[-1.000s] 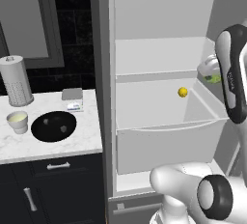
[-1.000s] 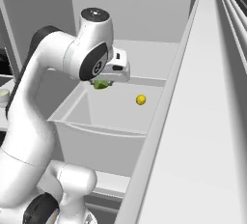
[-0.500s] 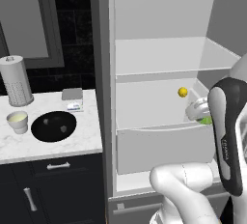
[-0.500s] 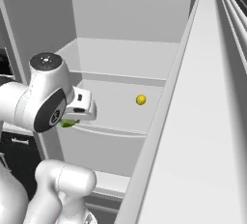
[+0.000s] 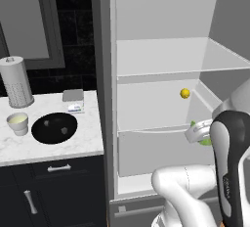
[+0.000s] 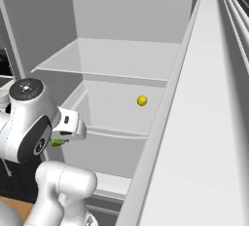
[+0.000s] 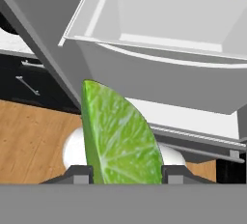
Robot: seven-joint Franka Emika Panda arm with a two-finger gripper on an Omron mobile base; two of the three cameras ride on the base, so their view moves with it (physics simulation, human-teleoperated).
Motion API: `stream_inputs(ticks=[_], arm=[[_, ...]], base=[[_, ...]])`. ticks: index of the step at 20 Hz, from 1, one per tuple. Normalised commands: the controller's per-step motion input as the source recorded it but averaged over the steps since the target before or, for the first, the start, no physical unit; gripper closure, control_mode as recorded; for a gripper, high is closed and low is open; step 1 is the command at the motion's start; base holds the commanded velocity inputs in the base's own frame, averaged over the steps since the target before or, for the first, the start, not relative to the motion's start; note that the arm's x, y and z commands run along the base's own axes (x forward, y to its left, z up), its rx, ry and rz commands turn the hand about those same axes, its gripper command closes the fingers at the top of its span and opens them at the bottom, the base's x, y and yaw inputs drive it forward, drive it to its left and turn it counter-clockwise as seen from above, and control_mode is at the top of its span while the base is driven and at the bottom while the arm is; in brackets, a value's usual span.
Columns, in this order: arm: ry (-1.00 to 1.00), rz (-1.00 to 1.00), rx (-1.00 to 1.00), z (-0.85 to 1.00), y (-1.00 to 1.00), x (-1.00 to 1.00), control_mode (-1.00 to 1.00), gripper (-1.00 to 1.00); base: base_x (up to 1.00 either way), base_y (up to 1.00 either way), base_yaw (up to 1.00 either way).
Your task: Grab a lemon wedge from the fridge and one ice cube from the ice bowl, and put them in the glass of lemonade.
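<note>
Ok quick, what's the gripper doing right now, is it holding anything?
Gripper: closed on the lemon wedge, which sits pinched between its two fingers, out in front of the open fridge.

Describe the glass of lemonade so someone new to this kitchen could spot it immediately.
Left of the open fridge is a white marble counter. At its left end, beside the wide black ice bowl, stands the glass of lemonade: a small off-white tapered cup, far shorter than the tall grey perforated cylinder behind it.
</note>
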Motion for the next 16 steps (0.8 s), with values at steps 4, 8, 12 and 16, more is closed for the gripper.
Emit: stream_inputs(ticks=[4, 8, 12, 16], arm=[[0.0, 0.0, 0.0, 0.0, 0.0, 0.0, -1.0, 1.0], [0.0, 0.0, 0.0, 0.0, 0.0, -0.09, 1.0, 1.0], [0.0, 0.0, 0.0, 0.0, 0.0, 0.0, 1.0, 1.0], [0.0, 0.0, 0.0, 0.0, 0.0, 0.0, 1.0, 1.0]], base=[[0.0, 0.0, 0.0], [-0.15, 0.0, 0.0], [-0.99, 0.61, 0.02], [-0.47, 1.0, -0.01]])
